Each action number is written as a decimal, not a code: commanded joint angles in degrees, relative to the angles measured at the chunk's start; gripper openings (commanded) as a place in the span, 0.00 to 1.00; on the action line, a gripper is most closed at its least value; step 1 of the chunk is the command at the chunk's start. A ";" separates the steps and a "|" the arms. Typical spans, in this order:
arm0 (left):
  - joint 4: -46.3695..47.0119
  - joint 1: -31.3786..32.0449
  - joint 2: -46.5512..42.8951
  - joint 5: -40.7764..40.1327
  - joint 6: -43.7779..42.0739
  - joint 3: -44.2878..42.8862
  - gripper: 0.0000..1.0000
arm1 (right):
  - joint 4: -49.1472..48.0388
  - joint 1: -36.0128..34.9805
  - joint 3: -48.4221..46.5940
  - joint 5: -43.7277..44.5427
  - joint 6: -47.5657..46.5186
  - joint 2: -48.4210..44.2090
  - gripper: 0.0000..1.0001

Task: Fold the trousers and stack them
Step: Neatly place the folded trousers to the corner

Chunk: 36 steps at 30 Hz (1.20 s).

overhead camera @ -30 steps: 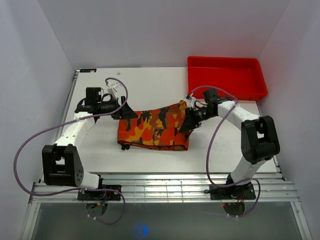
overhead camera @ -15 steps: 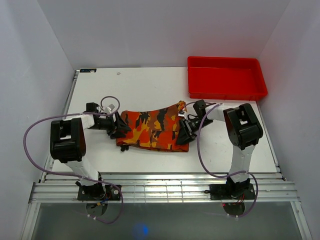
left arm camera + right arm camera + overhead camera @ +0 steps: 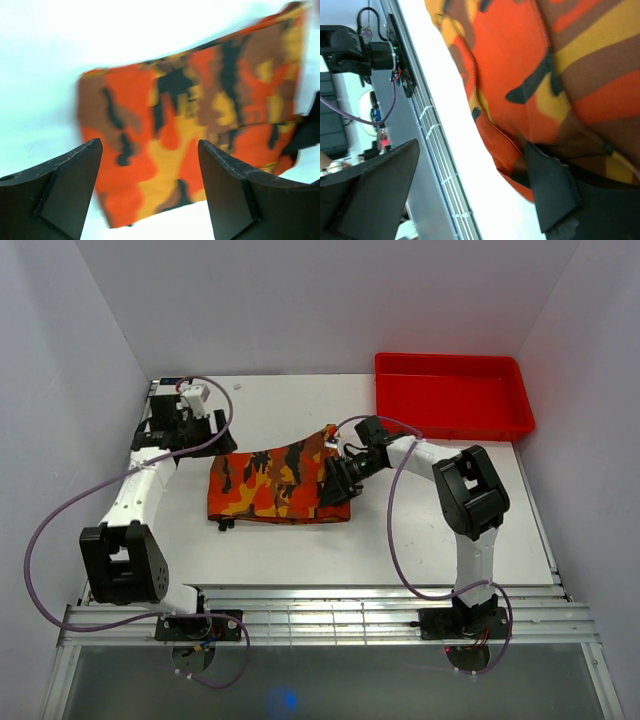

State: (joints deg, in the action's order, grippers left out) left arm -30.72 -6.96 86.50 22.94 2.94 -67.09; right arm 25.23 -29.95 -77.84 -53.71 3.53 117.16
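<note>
The trousers lie folded in a flat camouflage rectangle on the white table, a little left of centre. My left gripper is open and empty, just off the cloth's far left corner. In the left wrist view the open gripper hovers above the trousers, its fingers clear of the cloth. My right gripper is at the trousers' right edge. In the right wrist view that gripper is wide open, one finger lies against the cloth's edge, and the other is over the table's front rail.
A red plastic tray stands at the back right corner. White walls close in left, back and right. The metal rail runs along the near edge by the arm bases. Purple cables loop off both arms.
The trousers have slid left and a little back, with my right gripper at their right edge. My left gripper has pulled off the left edge toward the back left.
</note>
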 commanded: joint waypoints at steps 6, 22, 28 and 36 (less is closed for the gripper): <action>-11.72 25.05 -3.19 -26.98 16.82 -2.17 0.98 | 0.77 13.42 1.12 5.10 -1.41 -17.66 0.90; -11.82 29.21 24.05 -35.58 27.39 -4.00 0.95 | 5.79 25.21 6.83 10.03 -7.40 -23.12 0.90; -15.60 16.73 38.03 -37.71 22.64 -15.69 0.90 | 7.81 25.30 4.72 9.68 -9.59 -21.10 0.90; -9.89 7.50 45.77 -31.76 -0.96 -28.42 0.90 | 7.90 25.82 5.59 9.68 -11.00 -20.92 0.90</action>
State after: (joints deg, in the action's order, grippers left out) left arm -45.12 3.42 122.91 -4.49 15.35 -95.39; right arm 32.64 -4.73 -70.87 -43.62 -5.52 96.88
